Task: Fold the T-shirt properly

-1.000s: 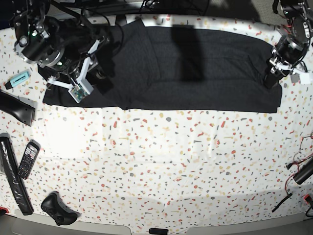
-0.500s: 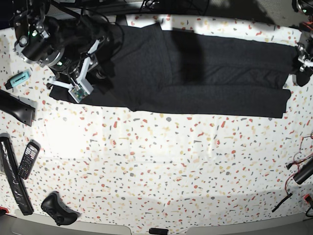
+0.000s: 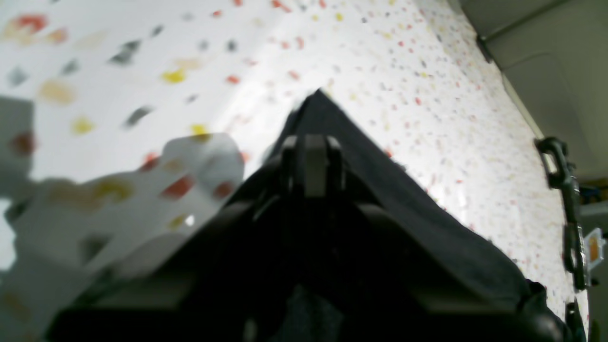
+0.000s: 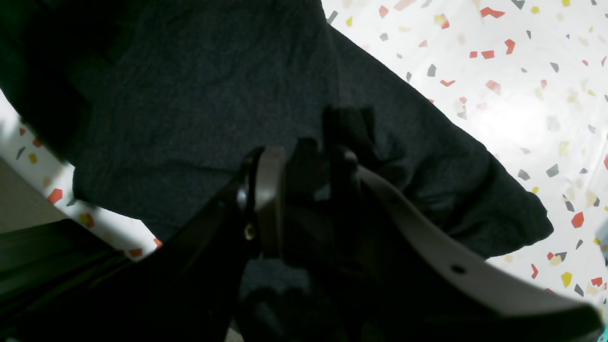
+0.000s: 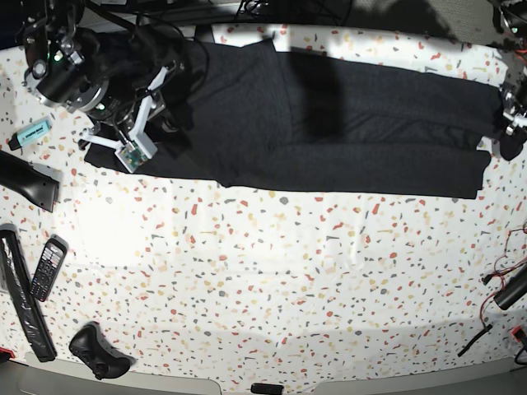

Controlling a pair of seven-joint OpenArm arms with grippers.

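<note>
The black T-shirt (image 5: 346, 132) lies stretched in a long band across the back of the speckled table, plain side up. At its right end my left gripper (image 5: 506, 123) is shut on the cloth. In the left wrist view a corner of the T-shirt (image 3: 327, 118) sticks out past the shut left gripper (image 3: 311, 152). At the left end my right arm (image 5: 82, 78) sits over the shirt. The right wrist view shows the right gripper (image 4: 306, 166) part open above the black T-shirt (image 4: 190, 95) with nothing pinched between its fingers.
A teal marker (image 5: 31, 132), a black phone (image 5: 48, 267), a game controller (image 5: 99, 352) and long black bars (image 5: 20, 304) lie along the left side. Cables (image 5: 502, 288) trail at the right edge. The table's front edge (image 5: 263, 383) runs along the bottom.
My left gripper has pulled the shirt's right end further to the right, drawing the shirt out longer and flatter. The right arm has held its place.
</note>
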